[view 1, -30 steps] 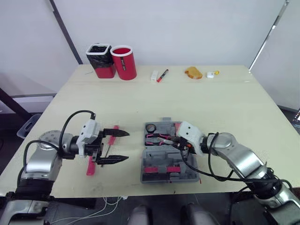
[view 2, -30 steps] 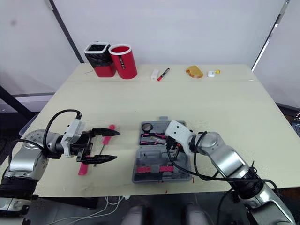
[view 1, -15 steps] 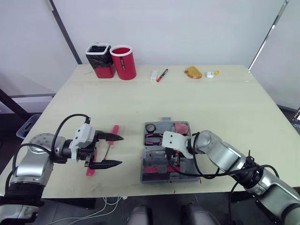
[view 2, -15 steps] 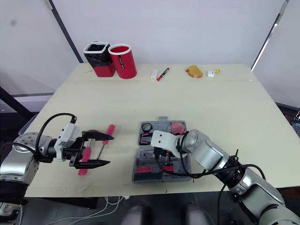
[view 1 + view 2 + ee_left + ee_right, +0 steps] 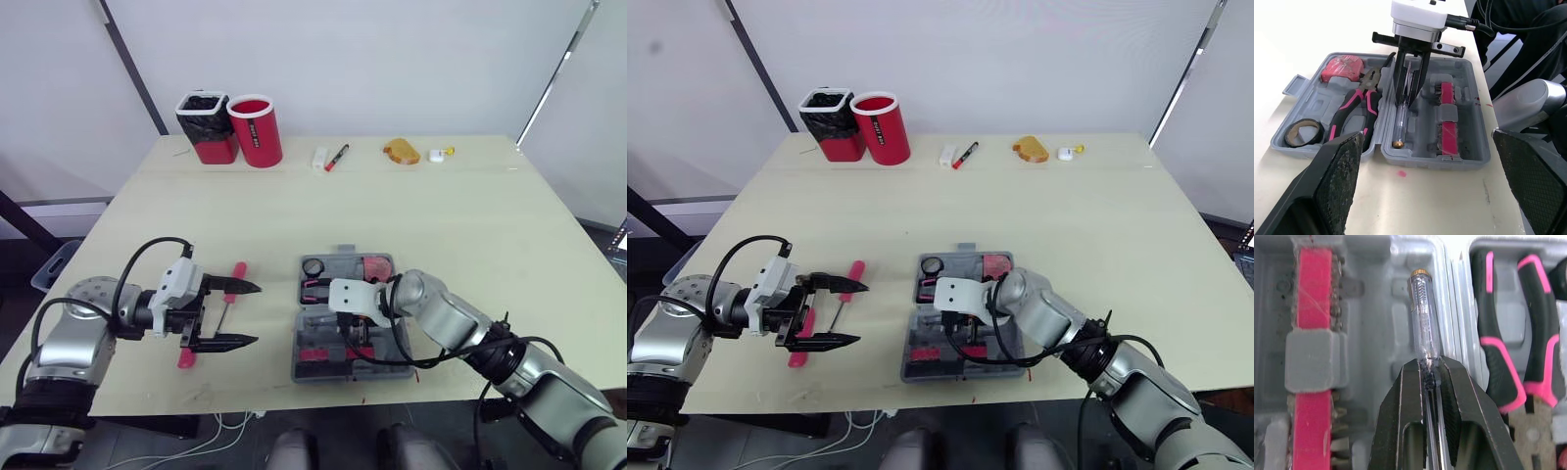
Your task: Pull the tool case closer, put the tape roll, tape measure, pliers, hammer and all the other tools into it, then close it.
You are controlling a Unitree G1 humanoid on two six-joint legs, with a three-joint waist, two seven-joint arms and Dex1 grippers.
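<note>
Right wrist view: right claw pinching clear screwdriver, shaft hidden between the fingers; left claw spread wide.

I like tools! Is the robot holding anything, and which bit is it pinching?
The right hand pinches the clear plastic tester screwdriver where its see-through handle meets the metal shaft. The left hand is open and holds nothing.
</note>
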